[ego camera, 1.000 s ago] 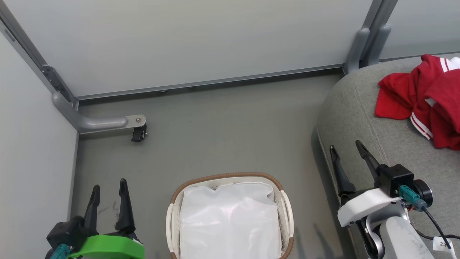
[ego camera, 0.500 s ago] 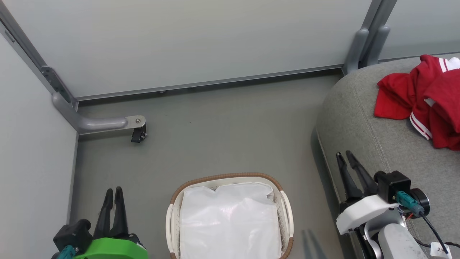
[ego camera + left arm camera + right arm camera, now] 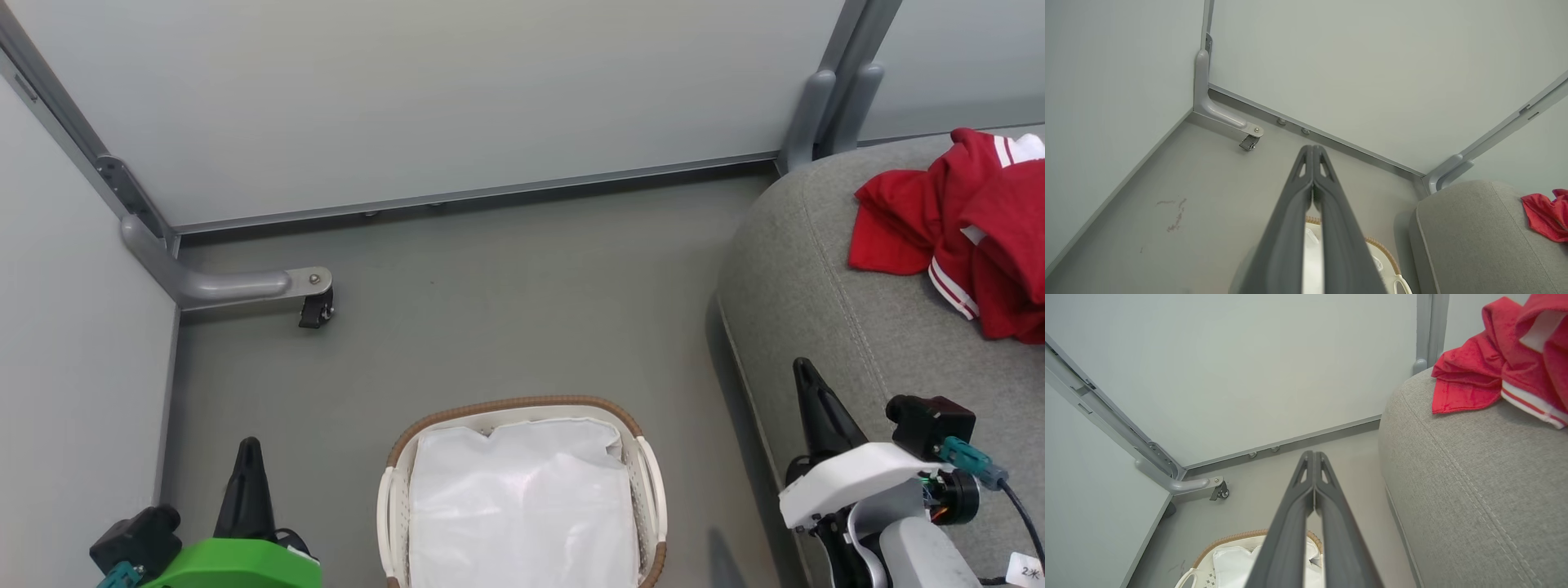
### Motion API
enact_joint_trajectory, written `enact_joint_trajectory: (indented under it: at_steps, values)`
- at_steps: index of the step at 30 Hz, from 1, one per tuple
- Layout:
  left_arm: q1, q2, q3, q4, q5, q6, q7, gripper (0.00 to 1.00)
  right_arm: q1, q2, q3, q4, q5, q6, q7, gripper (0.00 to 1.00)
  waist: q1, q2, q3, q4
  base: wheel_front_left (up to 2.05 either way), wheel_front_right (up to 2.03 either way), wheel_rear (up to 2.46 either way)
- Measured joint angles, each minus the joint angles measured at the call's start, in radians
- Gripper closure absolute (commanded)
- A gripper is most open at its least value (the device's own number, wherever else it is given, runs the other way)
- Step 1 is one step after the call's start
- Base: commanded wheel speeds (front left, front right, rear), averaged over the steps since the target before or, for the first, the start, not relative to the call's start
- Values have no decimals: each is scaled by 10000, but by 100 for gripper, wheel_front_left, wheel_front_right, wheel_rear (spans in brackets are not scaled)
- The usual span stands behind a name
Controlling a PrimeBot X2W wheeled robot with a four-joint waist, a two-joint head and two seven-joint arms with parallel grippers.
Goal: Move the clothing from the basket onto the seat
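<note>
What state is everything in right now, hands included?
left hand: shut, empty.
right hand: shut, empty.
clothing: crumpled heap lying on the seat.
basket: upright on the floor, lined with a white sheet, no red inside.
seat: bearing the clothing.

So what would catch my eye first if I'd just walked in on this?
The bright red clothing heaped on the grey seat at the right stands out most against all the grey. Next comes the white basket with its brown rim, on the floor at bottom centre, holding a plain white sheet. The left gripper and right gripper flank it, each with its dark fingers pressed together and holding nothing.
</note>
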Motion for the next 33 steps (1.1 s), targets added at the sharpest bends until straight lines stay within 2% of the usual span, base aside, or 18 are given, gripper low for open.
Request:
enact_joint_trajectory:
  at_steps: [15, 33]
  values:
    - [-169, 4, 213, -65, -2163, -4, 619, 100, 63, -6, -268, -205, 2577, 0, 625, 100, 0, 0, -109, 11, 0, 0, 0]
    - [-406, 10, 439, -142, -4257, -46, 1243, 100, 178, -15, -533, -399, 5078, 0, 1260, 100, 0, 0, -237, 23, 0, 0, 0]
